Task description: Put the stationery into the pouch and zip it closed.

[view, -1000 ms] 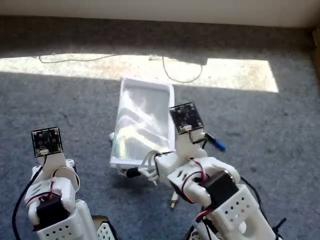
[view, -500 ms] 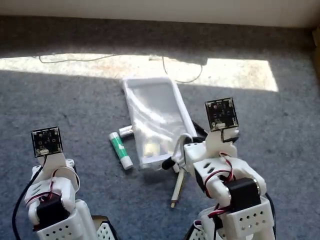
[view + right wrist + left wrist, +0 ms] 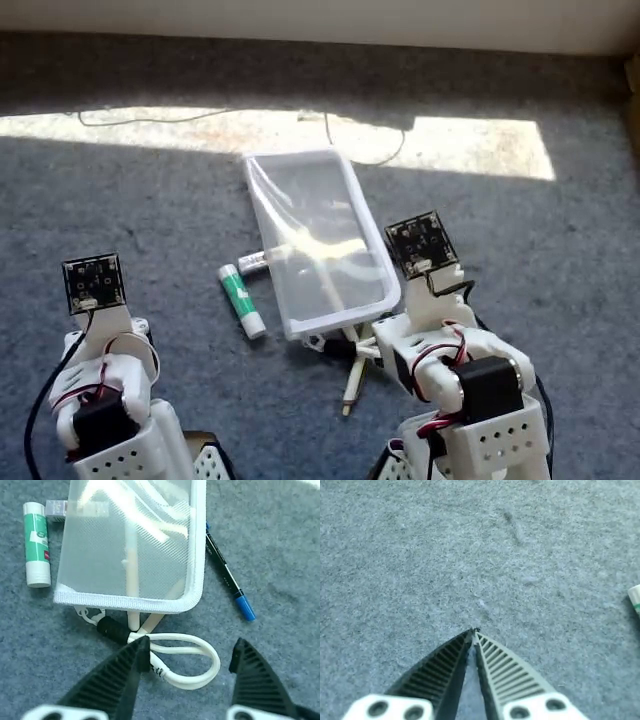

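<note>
Carpet [image 3: 130, 200], grey, covers the whole floor, with a sunlit band at the far side. Left arm [image 3: 100, 370] stands near the front, well apart from the stationery. Right arm [image 3: 450, 370] stands at the pouch's near corner. Pouch [image 3: 315, 240], translucent mesh with white trim, lies flat on the carpet between the arms, running away from them. Cable [image 3: 350, 150], thin and dark, loops beyond the pouch's far end. Pen [image 3: 227, 577], black with a blue cap, lies just beside the pouch's right edge. Pencil [image 3: 355, 380], pale, sticks out from the pouch's near edge; cannot tell whether it is inside or beneath. Glue stick [image 3: 241, 299], green and white, lies on the carpet just left of the pouch. Loop [image 3: 185, 652], a white cord with a black piece, lies at the pouch's near edge. Block [image 3: 252, 262], small and pale, touches the pouch's left edge. Right gripper [image 3: 192, 647]: jaws wide, holding nothing, above the loop. Left gripper [image 3: 474, 632]: jaws closed tip to tip, empty, over bare carpet.
</note>
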`<action>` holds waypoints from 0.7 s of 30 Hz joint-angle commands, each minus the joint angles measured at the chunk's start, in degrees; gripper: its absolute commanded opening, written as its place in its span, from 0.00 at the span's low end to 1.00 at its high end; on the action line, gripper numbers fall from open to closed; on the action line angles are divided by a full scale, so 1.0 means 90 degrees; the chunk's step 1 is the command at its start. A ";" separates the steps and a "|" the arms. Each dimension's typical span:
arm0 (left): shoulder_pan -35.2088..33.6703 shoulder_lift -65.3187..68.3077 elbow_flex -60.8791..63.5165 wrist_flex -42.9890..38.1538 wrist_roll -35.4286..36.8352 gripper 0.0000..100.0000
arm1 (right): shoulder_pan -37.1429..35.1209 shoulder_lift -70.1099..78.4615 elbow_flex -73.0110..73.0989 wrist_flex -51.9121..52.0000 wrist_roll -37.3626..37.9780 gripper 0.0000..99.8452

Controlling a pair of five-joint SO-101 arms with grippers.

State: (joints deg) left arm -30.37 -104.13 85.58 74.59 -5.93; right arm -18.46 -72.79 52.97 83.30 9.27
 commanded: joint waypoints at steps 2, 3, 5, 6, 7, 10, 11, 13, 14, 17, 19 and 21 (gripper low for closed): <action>-0.0063 -0.0024 -0.0259 -0.0117 0.0020 0.01 | 0.0093 -0.0103 -0.0259 0.0054 0.0567 0.26; -0.0063 -0.0024 -0.0259 -0.0117 0.0020 0.01 | 0.0083 -0.0103 -0.0259 0.0063 0.0625 0.26; -0.0054 -0.0024 -0.0259 -0.0117 0.0020 0.01 | -0.0015 -0.0103 -0.0259 0.0063 0.0791 0.26; -0.0044 -0.0024 -0.0259 -0.0117 0.0020 0.01 | -0.0132 -0.0103 -0.0259 0.0063 0.0869 0.26; -0.0044 -0.0024 -0.0259 -0.0117 0.0020 0.01 | -0.0239 -0.0103 -0.0259 0.0063 0.0918 0.26; -0.0034 -0.0024 -0.0259 -0.0117 0.0020 0.01 | -0.0718 0.0034 -0.0239 0.0054 0.0938 0.26; -0.0034 -0.0024 -0.0259 -0.0117 0.0020 0.01 | -0.0874 0.0190 -0.0239 0.0054 0.0918 0.26; -0.0034 -0.0024 -0.0259 -0.0117 0.0020 0.01 | -0.1148 0.0640 -0.0249 0.0044 0.0918 0.26; -0.0034 -0.0024 -0.0259 -0.0117 0.0020 0.01 | -0.1284 0.0904 -0.0249 0.0044 0.0928 0.26; -0.0024 -0.0024 -0.0259 -0.0117 0.0020 0.01 | -0.1773 0.1558 -0.0239 -0.0220 0.0938 0.26; -0.0024 -0.0024 -0.0259 -0.0117 0.0020 0.01 | -0.2085 0.1890 -0.0230 -0.0571 0.0938 0.26; -0.0024 -0.0024 -0.0259 -0.0117 0.0020 0.01 | -0.2310 0.2183 -0.0190 -0.0962 0.0938 0.26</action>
State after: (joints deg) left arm -30.37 -104.13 85.58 74.59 -5.93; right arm -35.78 -57.14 52.97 79.43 17.10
